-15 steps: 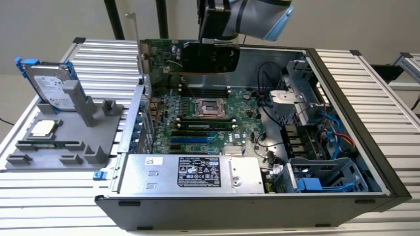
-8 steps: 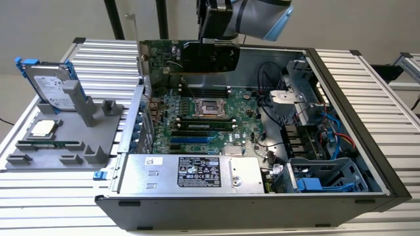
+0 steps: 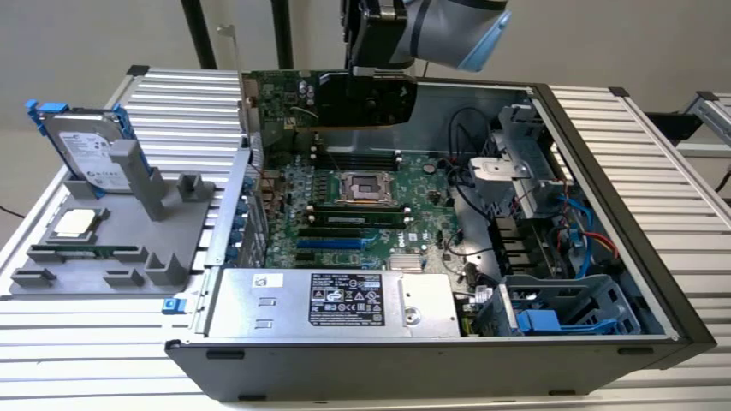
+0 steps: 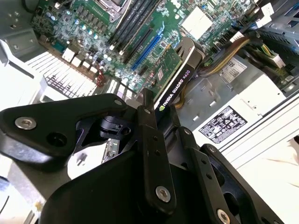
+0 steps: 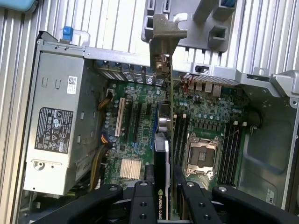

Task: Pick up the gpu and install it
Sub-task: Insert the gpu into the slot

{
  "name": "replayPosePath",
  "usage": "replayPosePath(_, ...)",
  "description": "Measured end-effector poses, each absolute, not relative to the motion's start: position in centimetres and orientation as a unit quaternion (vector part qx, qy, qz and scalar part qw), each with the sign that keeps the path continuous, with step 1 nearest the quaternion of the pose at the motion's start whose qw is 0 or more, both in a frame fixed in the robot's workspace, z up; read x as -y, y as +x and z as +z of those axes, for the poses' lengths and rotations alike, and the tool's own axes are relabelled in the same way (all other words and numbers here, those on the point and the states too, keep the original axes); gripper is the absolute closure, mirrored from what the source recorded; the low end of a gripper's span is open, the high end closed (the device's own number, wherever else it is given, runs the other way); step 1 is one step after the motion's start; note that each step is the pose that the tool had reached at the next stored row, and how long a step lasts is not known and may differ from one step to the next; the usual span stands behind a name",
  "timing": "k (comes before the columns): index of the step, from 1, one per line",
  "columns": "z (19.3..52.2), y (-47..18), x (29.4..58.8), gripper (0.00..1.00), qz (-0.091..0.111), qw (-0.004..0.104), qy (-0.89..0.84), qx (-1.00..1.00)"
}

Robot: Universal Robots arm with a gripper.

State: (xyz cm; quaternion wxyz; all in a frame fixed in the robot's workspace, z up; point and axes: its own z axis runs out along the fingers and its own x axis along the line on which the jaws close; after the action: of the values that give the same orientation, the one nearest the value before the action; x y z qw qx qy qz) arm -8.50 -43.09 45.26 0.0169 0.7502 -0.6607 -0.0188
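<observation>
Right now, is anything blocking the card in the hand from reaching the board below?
Nothing visible. The hand grips the gpu above the open case, and the expansion slots under it lie bare.

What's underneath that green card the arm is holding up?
Below the gpu, held by the gripper, lies the open case's motherboard with its expansion slots. The card's edge hides the strip directly beneath it.

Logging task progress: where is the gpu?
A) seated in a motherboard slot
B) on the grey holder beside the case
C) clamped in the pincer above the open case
C: the pincer grips the gpu, which hangs above the motherboard of the open case.
</observation>
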Motion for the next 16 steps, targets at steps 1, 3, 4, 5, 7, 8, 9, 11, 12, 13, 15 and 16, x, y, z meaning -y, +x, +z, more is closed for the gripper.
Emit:
replayPosePath(1,45.26,-8.5,43.09,1.0,-0.019,0.017,0.75,0.661)
replayPosePath(3,45.26,-8.5,43.09,1.0,-0.019,0.017,0.75,0.661)
replayPosePath(4,45.26,-8.5,43.09,1.0,-0.019,0.017,0.75,0.66)
replayPosePath(5,45.26,-8.5,43.09,1.0,-0.019,0.017,0.75,0.66)
replayPosePath(7,45.23,-8.5,43.08,1.0,-0.019,0.017,0.75,0.66)
replayPosePath(8,45.2,-8.5,43.08,1.0,-0.019,0.017,0.75,0.66)
replayPosePath(9,45.18,-8.48,43.08,1.0,-0.019,0.017,0.75,0.66)
replayPosePath(11,45.09,-8.44,43.08,1.0,-0.018,0.017,0.751,0.66)
replayPosePath(12,45.01,-8.42,43.08,1.0,-0.017,0.016,0.751,0.66)
replayPosePath(13,44.92,-8.38,43.08,1.0,-0.017,0.015,0.751,0.66)
replayPosePath(15,44.71,-8.22,43.09,1.0,-0.015,0.014,0.751,0.66)
replayPosePath(16,44.59,-8.1,43.09,1.0,-0.015,0.014,0.75,0.662)
